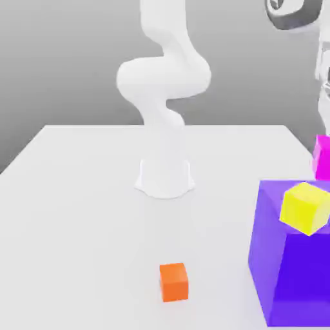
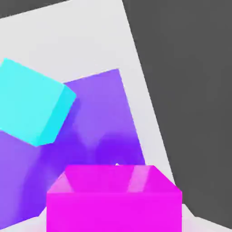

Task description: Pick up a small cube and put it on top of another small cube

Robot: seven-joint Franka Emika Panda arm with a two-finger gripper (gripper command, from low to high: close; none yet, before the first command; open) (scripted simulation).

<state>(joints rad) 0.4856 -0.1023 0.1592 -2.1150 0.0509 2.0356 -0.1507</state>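
Arm (image 1: 164, 84): smooth, glossy white casing throughout, built of rounded tubular segments joined by bulging, swollen housings. A wider cylindrical white base (image 1: 165, 177) is seen where it meets the table. Near the exterior view's upper right, a dark grey band with black accents is noted on a white link (image 1: 293, 13). No cables or markings are discernible.

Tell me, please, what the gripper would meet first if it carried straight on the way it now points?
Probably the big purple cube's top: past the held magenta cube, the hand view looks onto it. Depth is unclear.
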